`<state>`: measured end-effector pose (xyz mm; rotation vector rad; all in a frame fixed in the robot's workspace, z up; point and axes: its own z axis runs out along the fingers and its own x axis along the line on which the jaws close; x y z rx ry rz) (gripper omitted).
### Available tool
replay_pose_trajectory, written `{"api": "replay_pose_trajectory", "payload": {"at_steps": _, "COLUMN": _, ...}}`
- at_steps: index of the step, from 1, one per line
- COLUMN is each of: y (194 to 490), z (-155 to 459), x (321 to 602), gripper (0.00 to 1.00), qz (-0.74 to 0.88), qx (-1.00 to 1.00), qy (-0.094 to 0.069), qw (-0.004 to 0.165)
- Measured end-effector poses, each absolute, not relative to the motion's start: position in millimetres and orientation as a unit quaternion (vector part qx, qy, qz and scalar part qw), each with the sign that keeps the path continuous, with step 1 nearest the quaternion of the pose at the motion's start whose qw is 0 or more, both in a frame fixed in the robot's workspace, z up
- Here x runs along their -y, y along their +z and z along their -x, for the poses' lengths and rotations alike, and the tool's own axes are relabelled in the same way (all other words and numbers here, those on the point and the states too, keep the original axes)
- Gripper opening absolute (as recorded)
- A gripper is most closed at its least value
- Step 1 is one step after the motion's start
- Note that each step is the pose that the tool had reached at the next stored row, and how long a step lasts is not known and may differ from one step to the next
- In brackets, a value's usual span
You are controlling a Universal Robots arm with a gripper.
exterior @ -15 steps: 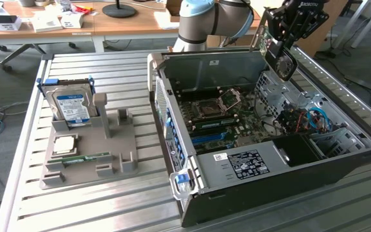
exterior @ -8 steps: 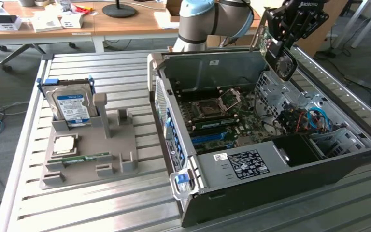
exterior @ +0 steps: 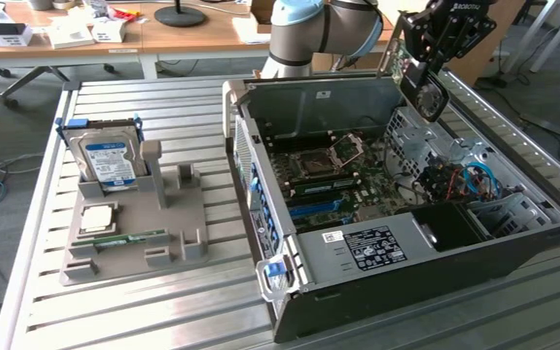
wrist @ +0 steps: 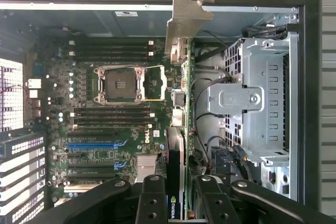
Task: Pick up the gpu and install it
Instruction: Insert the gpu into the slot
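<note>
Gripper [exterior: 424, 67] is clamping the gpu [exterior: 424, 93], hanging in the upper right of the exterior view over the open computer case [exterior: 407, 277]. Count: one gpu, one case, and one grey holder [exterior: 168, 219] sitting on the desk [exterior: 114, 313] toward the exterior view's left. Holder is carrying one hard drive [exterior: 108, 160], one square chip [exterior: 98, 217] and one memory stick [exterior: 125, 239]. Gpu is showing a dark face with a round fan outline, and the gripper is partly hiding it. Wrist view is catching it edge-on between the fingers [wrist: 152, 198], silver bracket [wrist: 185, 17] at the end away from the grip. Arm [exterior: 324, 29] is running out of frame.
</note>
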<state>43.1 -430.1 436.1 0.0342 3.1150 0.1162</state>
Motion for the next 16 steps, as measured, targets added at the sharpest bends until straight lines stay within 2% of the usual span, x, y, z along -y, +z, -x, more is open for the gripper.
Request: {"api": "replay_pose_trajectory", "payload": {"at_steps": 16, "y": 435.6, "z": -43.1, "x": 430.1, "gripper": 0.26, "qz": 0.124, "qx": -0.992, "qy": 0.036, "qw": 0.007}}
